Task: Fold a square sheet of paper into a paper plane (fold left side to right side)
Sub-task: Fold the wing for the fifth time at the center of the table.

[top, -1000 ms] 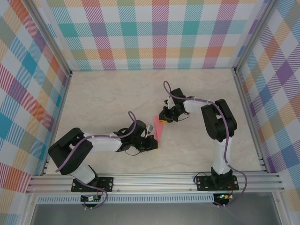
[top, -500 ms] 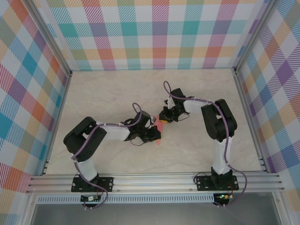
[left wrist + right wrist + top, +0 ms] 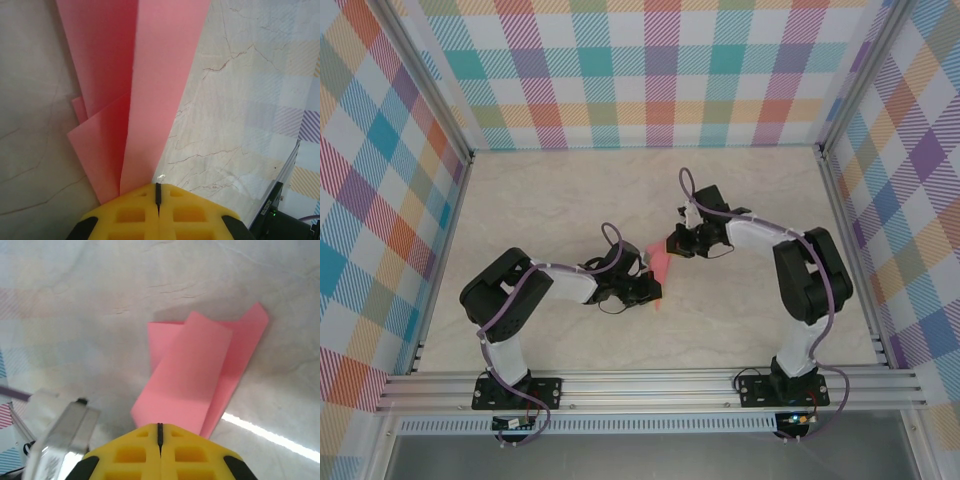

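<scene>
The pink sheet of paper (image 3: 660, 266) lies mid-table, folded into long narrow overlapping layers (image 3: 105, 65). My left gripper (image 3: 651, 291) is shut at the paper's near end. In the left wrist view its yellow fingertips (image 3: 158, 189) meet with nothing in the slit, and a lighter flap (image 3: 160, 75) runs under the left tip. My right gripper (image 3: 676, 246) is at the paper's far end. In the right wrist view its tips (image 3: 160, 427) are closed on nothing, above the paper.
Bare marble-patterned table (image 3: 550, 200) surrounds the paper. Checked walls (image 3: 660, 70) close the back and both sides. An aluminium rail (image 3: 650, 385) with both arm bases runs along the near edge. The left arm's metal wrist part (image 3: 65, 430) shows beside the right fingertips.
The left arm swung in and its gripper came up to the paper's near end. The right arm's elbow moved right, its gripper shifted slightly right, and its jaws closed.
</scene>
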Tool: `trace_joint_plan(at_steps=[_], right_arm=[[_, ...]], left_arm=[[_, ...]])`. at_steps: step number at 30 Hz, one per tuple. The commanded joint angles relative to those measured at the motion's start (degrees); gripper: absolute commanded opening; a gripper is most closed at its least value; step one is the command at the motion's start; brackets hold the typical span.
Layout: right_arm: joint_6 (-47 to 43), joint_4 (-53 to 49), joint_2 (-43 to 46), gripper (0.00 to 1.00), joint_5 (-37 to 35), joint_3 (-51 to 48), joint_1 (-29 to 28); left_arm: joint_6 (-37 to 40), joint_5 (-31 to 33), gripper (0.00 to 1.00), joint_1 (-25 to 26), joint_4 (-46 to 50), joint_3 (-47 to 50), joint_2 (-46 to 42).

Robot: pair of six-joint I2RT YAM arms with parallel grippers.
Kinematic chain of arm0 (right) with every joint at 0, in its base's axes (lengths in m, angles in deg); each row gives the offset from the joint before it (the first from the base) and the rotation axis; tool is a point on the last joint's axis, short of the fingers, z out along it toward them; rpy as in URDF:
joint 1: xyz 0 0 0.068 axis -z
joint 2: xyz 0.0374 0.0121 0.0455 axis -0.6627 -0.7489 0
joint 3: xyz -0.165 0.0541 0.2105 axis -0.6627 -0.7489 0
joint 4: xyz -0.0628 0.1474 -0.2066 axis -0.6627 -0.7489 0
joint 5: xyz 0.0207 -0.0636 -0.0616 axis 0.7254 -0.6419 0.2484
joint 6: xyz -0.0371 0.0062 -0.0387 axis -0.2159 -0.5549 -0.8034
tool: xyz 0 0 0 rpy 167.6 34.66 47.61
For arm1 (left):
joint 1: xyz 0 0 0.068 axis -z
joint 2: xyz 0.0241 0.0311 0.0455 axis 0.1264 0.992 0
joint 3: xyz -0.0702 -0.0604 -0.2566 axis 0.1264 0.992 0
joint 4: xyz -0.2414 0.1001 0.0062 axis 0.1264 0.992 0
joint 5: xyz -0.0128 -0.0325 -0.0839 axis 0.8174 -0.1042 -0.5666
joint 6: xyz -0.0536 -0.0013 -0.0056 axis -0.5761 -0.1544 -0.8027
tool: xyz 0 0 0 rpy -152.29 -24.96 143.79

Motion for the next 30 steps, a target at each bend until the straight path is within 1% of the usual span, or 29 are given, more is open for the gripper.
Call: trace_joint_plan(at_steps=[1, 6, 15, 21, 26, 30], right_arm=[[2.3, 2.3, 2.2, 0.03, 0.2, -4.2, -2.0], [5.7, 6.6, 1.8, 0.03, 0.3, -7.6, -4.5], [7.1, 8.5, -2.0, 0.03, 0.4, -7.4, -6.4], [6.0, 7.6, -5.0, 0.03, -1.0, -6.5, -6.4], [2.9, 4.6, -6.0, 0.03, -6.0, -5.0, -6.3], [2.3, 7.4, -6.1, 0.04, -6.5, -5.5, -4.6]], left_arm=[[-0.2, 2.4, 0.00, 0.1, 3.1, 2.1, 0.9], [-0.3, 2.6, 0.00, 0.3, 2.9, 2.3, 0.9], [-0.5, 2.6, 0.00, 0.6, 2.4, 2.1, 1.2], [-0.5, 3.0, 0.00, 0.6, 3.0, 2.2, 1.5], [-1.6, 2.7, 0.00, 0.6, 2.2, 2.9, 2.4], [-2.3, 2.7, 0.00, 0.6, 1.4, 4.1, 2.8]])
